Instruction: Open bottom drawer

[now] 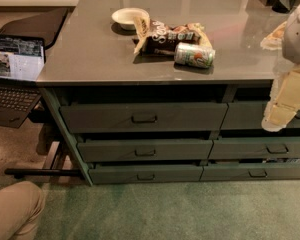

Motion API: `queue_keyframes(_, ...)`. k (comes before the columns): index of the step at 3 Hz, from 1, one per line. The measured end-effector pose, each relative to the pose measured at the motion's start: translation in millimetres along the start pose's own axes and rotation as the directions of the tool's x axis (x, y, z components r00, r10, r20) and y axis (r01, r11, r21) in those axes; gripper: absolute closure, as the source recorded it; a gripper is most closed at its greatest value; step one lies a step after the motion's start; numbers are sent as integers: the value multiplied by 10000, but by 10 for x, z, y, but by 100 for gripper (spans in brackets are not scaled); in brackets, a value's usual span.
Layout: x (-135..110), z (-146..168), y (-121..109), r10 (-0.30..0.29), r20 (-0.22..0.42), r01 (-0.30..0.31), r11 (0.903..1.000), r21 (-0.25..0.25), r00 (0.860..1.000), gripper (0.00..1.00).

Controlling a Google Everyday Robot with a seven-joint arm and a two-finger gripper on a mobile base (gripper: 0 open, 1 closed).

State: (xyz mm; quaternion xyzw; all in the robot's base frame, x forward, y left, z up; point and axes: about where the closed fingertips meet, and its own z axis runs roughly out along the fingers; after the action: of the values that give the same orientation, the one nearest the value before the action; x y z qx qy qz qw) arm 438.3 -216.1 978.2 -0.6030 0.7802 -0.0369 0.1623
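In the camera view, the pincer (pixel 275 116) hung at the right edge, in front of the right stack's top drawer (pixel 245 115); I could not tell whether it was apart or together. The bottom drawer (pixel 146 174) lay below it and well off to its left, lowest of the left stack, its long axis running side to side and its small dark pull (pixel 146 177) at the centre. I judged the single arm had to drop and cross left to reach that pull, passing the like low drawer (pixel 257 172) directly beneath it. The bottom drawer looked shut or nearly so, nothing of its inside showing. Up and left of the pincer, the desk (pixel 90 59) carried a white bowl (pixel 129 17), contents unclear, a snack bag (pixel 171 35) and a can (pixel 194 55) on its side.
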Motion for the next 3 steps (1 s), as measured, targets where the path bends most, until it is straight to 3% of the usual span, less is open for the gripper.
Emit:
queue_keyframes(2,28,120,12,123,-40,-122,9997,212,9999,0)
queue_keyframes(3,87,472,34,359,-188,-346,9972,664,9992,0)
